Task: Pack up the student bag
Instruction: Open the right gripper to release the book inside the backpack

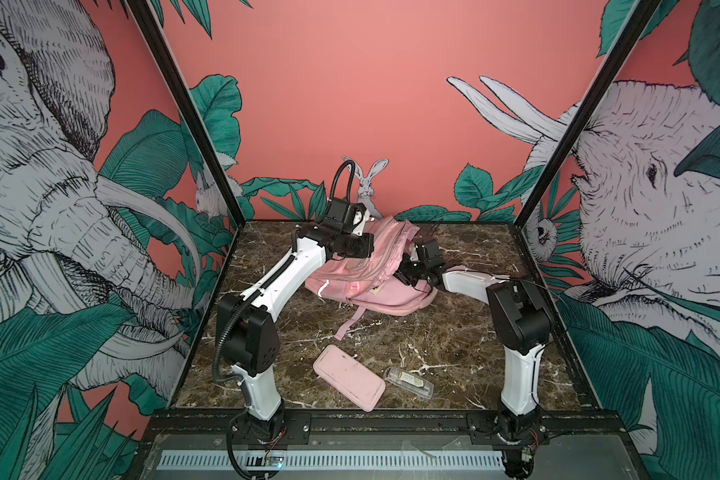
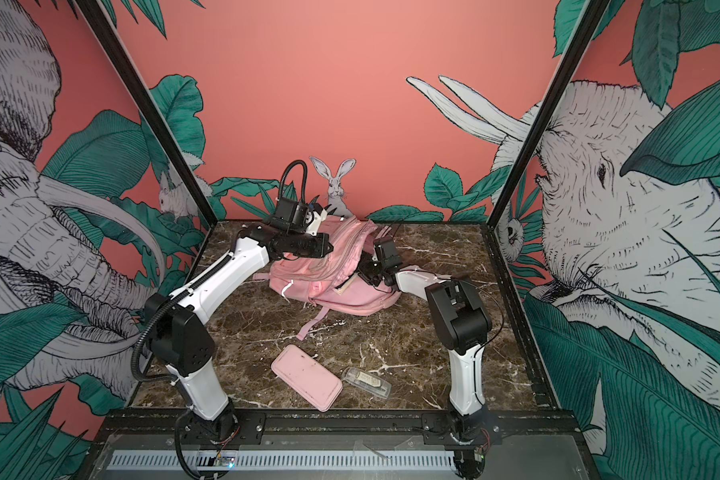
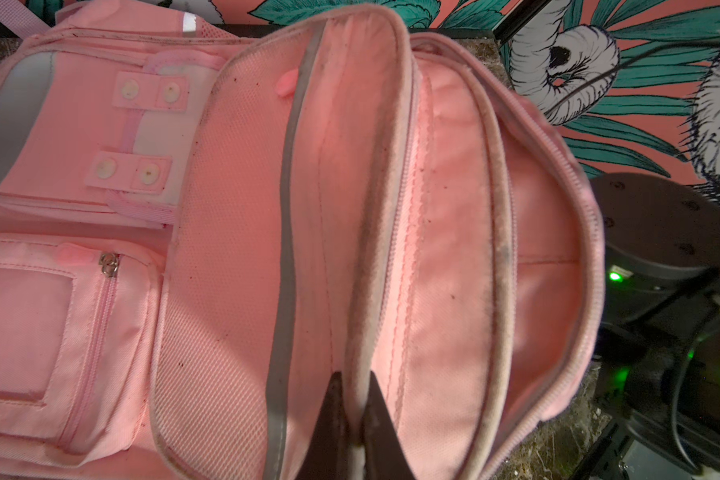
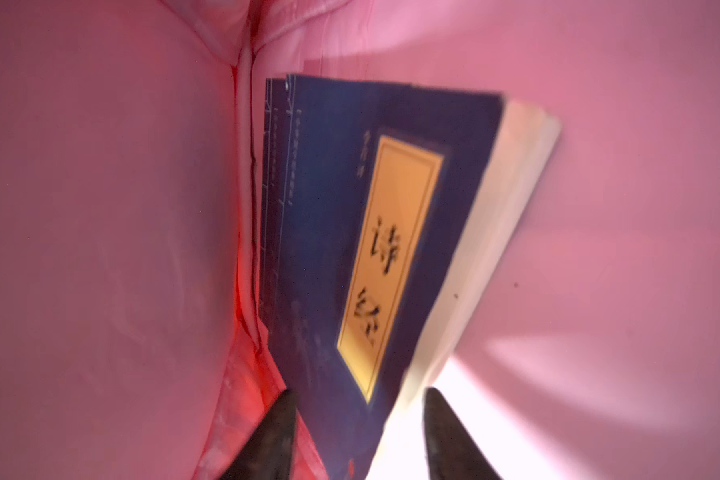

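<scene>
Two characters, 诗经, read on the gold label (image 4: 391,257) of a blue book (image 4: 329,187) inside the student bag (image 1: 375,299), lying rear-centre on the marble table (image 1: 454,345); left gripper (image 3: 355,386) pinches its opening rim; right gripper (image 4: 359,392), inside the bag, stands parted astride the book's corner.

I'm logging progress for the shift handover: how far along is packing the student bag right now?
Done: the student bag is unzipped, the left gripper pinching its rim to hold it open. In hand: a blue book is inside the bag, between the jaws of the right gripper; grip unclear. Left: the pink pouch and clear case lie on the table, and the bag is unclosed.
</scene>
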{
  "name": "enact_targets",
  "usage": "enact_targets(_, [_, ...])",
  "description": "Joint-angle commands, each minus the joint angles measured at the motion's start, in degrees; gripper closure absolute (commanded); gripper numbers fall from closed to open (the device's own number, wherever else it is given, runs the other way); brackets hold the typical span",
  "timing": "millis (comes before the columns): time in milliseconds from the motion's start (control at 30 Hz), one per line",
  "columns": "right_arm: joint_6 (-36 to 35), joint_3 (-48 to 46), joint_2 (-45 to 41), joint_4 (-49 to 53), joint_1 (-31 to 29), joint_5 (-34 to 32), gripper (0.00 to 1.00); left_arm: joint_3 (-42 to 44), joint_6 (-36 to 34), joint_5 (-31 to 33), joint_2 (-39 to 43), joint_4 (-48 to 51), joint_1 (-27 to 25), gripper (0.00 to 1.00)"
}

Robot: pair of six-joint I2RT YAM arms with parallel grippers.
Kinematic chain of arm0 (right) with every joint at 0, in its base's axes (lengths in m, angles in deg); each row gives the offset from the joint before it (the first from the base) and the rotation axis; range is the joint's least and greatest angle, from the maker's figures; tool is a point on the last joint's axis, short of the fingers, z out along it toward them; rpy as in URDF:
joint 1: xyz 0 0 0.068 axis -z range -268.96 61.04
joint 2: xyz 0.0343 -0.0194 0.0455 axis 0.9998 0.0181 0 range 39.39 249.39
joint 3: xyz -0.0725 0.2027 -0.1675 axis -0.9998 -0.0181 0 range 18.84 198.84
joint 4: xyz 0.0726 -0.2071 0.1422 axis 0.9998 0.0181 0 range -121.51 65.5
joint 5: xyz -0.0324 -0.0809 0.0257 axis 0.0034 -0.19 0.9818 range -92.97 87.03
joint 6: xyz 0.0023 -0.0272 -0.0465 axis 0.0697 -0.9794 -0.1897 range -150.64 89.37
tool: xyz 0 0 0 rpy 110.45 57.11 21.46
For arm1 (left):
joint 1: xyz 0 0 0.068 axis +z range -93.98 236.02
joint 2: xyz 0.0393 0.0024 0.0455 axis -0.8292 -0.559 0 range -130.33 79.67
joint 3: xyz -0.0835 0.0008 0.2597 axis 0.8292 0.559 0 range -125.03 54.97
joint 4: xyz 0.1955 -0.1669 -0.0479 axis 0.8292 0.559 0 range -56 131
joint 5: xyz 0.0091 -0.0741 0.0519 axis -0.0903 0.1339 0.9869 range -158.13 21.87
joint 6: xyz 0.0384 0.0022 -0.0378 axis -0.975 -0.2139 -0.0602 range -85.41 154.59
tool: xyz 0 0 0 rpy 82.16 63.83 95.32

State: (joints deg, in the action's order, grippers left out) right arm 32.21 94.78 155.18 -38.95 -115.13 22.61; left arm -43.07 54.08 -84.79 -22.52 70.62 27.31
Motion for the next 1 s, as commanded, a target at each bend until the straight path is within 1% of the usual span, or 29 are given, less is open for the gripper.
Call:
enact_targets(0, [0.09, 3.88, 2.06, -3.28, -0.29, 2.12, 0.60, 0.47, 0.53, 0.14, 4.45, -4.54, 0.75, 1.00])
enact_targets(100, [0.77, 5.98, 3.80, -2.54, -0.29, 2.93, 0.60, 0.56, 0.54, 0.27, 4.74, -4.41, 0.74, 1.00])
enact_targets(167, [0.21, 5.90, 3.00, -1.15, -0.28, 2.71, 0.58, 0.56, 0.17, 0.64, 4.98, -4.12, 0.76, 1.00])
enact_targets(267, [-2.82, 3.07, -0.25, 1.99, -0.30, 0.57, 0.51, 0.61, -0.22, 1.05, 5.16, -3.67, 0.86, 1.00])
enact_targets(367, [-5.39, 0.09, -2.89, 4.69, -0.29, -1.65, 0.48, 0.65, -0.15, 0.85, 5.01, -3.84, 0.85, 1.00])
enact_targets(433, [-5.76, -2.17, -2.92, 4.63, -0.31, -2.12, 0.48, 0.66, 0.02, 0.59, 4.73, -4.17, 0.80, 1.00])
enact_targets(533, [-5.01, -2.21, -0.73, 2.80, -0.28, -0.62, 0.49, 0.81, 0.59, 0.15, 4.48, -4.87, 0.87, 1.00])
enact_targets(633, [-3.52, -0.65, 1.78, 0.30, -0.59, 0.96, 0.54, 0.96, 1.05, -0.03, 4.28, -5.23, 0.86, 1.00])
enact_targets(667, [-3.57, 1.56, 2.58, 0.58, -0.84, 0.97, 0.55, 1.05, 1.15, -0.11, 4.26, -5.33, 0.87, 1.00])
enact_targets(867, [-3.48, 8.28, 6.73, 2.44, -1.60, 1.23, 0.60, 2.04, 1.49, -0.19, 4.63, -5.68, 0.88, 1.00])
enact_targets(967, [-3.36, 10.92, 8.33, 3.27, -2.01, 1.52, 0.61, 2.41, 1.51, -0.12, 4.81, -5.86, 0.85, 1.00])
